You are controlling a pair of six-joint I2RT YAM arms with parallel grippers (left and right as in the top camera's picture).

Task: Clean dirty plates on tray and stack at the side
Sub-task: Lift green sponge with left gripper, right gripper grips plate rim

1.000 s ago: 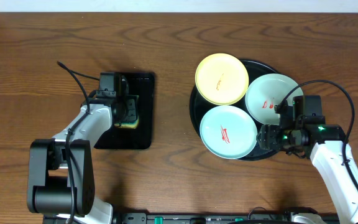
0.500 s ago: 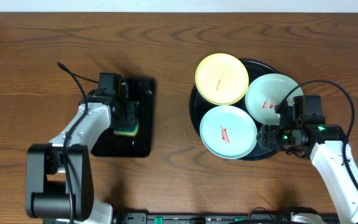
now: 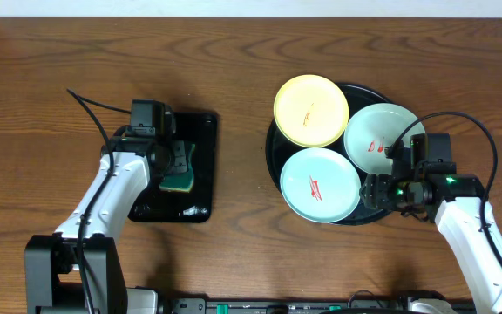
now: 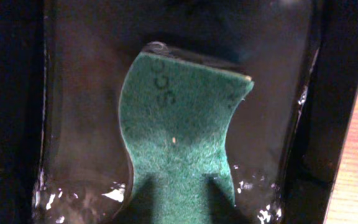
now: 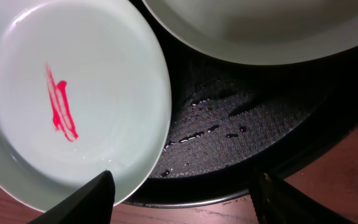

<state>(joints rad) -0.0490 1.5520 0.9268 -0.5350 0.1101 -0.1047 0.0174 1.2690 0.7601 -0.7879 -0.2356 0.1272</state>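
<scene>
The round black tray [image 3: 272,153] holds three plates: a pale yellow one [image 3: 311,111] at the back, a mint one [image 3: 382,138] at the right and a mint one [image 3: 320,184] at the front, each with a red or orange smear. My right gripper [image 3: 379,192] is open over the tray's front right rim. In the right wrist view its fingers [image 5: 185,202] straddle the rim [image 5: 229,124], the left finger at the edge of the front mint plate [image 5: 73,106]. My left gripper [image 3: 174,167] is partly open above a green sponge [image 4: 179,124] in the rectangular tray.
The smaller rectangular black tray [image 3: 200,131] lies left of centre, its floor wet [image 4: 79,124]. The sponge has a yellow underside [image 3: 181,183]. Bare wooden table [image 3: 242,61] lies between and around the two trays.
My left arm has moved up, and the rectangular tray has shifted a little frontward. The right arm and the plates have not moved.
</scene>
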